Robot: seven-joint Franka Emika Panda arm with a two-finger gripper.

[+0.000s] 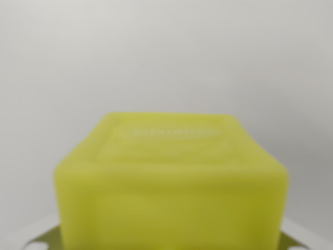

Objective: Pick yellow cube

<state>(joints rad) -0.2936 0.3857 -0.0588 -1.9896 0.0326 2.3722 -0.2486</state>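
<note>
End effector: fingers not clearly in view. Only pale metallic slivers show at the bottom corners of the wrist view, either side of the cube, possibly fingertip parts or reflections; too little to point at. Whether it is open, closed or already clamped on the cube I cannot tell.

Yellow cube [171, 187]: directly below and ahead of the end effector, filling the lower middle of the wrist view, very close and out of focus. Top face faces the camera, with a shallow recessed panel and faint raised lettering, unreadable. Edges rounded.

Surface behind: plain pale grey bench [166, 57], nothing else visible on it.

Handling, as judgement: looks like moulded plastic or rubbery foam, slightly translucent, so probably light and fairly stiff with a little give. Smooth skin and rounded corners may slip if pinched near an edge. Best hold is across the two flat opposite side faces, at the wrist view's left and right, mid-height and centred.
</note>
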